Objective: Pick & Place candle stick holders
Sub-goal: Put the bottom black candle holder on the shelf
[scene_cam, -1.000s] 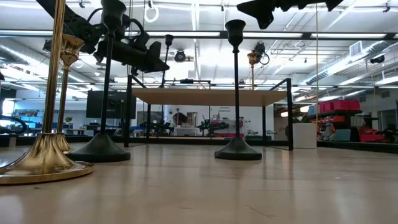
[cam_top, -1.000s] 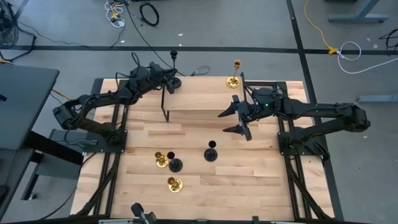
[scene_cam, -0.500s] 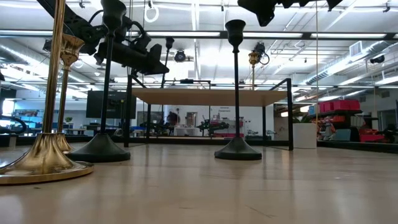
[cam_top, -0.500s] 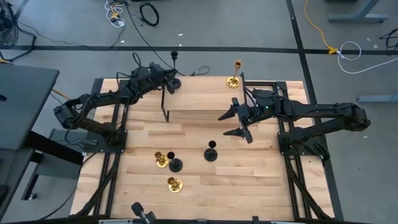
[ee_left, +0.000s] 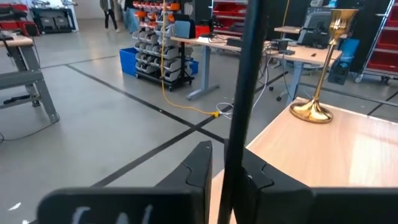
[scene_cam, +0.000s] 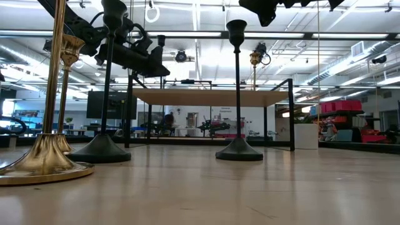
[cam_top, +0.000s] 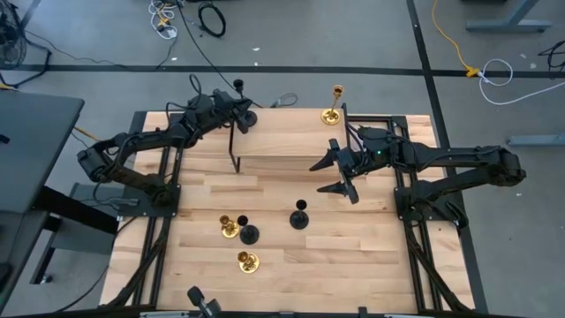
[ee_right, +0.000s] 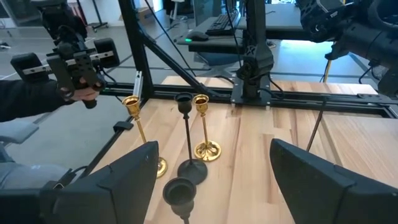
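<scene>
on raised shelf [cam_top: 282, 141], left pincer [cam_top: 240, 113] around black holder [ee_left: 245, 93]

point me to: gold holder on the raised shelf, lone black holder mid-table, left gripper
gold holder on the shelf [cam_top: 332, 116], high view, its base
lone black holder [cam_top: 299, 220], high view, its base
left gripper [cam_top: 240, 119], high view, at its fingertips

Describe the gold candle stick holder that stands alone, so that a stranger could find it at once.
Start at the raised wooden shelf at the far end of the table. The gold candle stick holder stands near the shelf's far right corner, beyond the right pincer. Unlike the other two gold holders, grouped with black ones on the near side, it stands alone.
</scene>
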{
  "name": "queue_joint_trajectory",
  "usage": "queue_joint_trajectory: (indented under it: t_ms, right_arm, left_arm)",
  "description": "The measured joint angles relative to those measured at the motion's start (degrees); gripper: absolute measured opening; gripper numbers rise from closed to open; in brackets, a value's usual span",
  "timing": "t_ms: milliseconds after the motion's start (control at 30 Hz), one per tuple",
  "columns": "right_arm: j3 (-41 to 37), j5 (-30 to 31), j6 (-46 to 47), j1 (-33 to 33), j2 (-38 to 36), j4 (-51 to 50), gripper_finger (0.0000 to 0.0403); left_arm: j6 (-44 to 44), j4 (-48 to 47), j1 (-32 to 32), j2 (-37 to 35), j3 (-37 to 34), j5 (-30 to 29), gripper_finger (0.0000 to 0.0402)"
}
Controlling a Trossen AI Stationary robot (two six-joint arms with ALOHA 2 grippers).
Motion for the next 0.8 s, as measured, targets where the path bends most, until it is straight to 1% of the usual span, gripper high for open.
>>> queue_joint_trajectory:
  t_ms: [400, 500, 600, 800]
  right_arm:
    - [0.0, 0.0, 0.0, 0.0, 0.0, 0.0, 0.0304]
    - [0.0, 0.0, 0.0, 0.0, 0.0, -0.2, 0.0304]
    - [0.0, 0.0, 0.0, 0.0, 0.0, -0.3, 0.0304]
    - [0.0, 0.0, 0.0, 0.0, 0.0, -0.3, 0.0304]
  left_arm:
    - [-0.8, -1.0, 0.0, 0.0, 0.0, -1.8, 0.0050]
    - [-0.2, -0.8, 0.0, -0.3, 0.0, -2.0, 0.0058]
    - [0.5, -0.9, 0.0, -0.3, 0.0, -2.0, 0.0086]
    - [0.3, -0.8, 0.0, -0.3, 0.0, 0.3, 0.0168]
